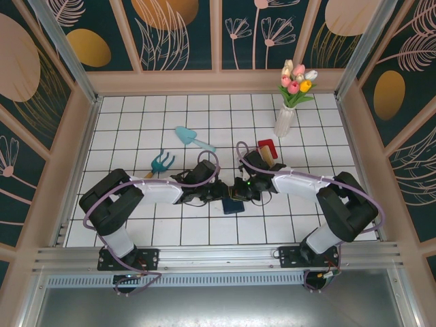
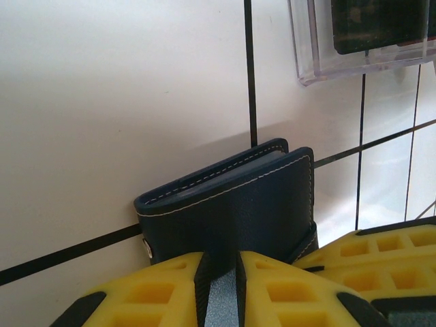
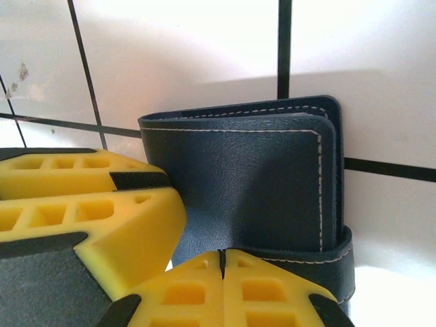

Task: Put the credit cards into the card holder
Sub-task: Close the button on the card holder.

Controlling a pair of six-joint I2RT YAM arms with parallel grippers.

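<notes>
- Surface: a table (image 1: pixel 136 116) of white square tiles with dark grout lines. It is fenced by pale beams and dark teal wall panels (image 1: pixel 170 34) painted with leaves and flowers.
- Task object: the navy card holder (image 1: pixel 234 206) lies folded on the tiles near the middle of the table's near half, with pale stitching along its edges.
- Left claw (image 2: pixel 219 262): its yellow fingers are drawn narrow and pinch a dark blue flap of the card holder between them.
- Right claw (image 3: pixel 223 255): its fingers are closed tip to tip against the card holder, by its strap. Whether any leather is caught between them cannot be made out.
- Beyond the card holder and to its right stands a clear rack (image 2: pixel 313 54) with a dark credit card (image 2: pixel 375 24) in it. In the top view a red shape there is probably another card. The frame edge cuts off both the rack and the dark card.
- Farther beyond the card holder, right: a white vase (image 1: pixel 284 121) of tulips.
- Beyond the card holder, left: a teal scoop (image 1: pixel 193 138) and a small teal rake (image 1: pixel 161 163).
- Hidden: in the top view both claws and their cables cover most of the card holder, leaving its near end visible.
</notes>
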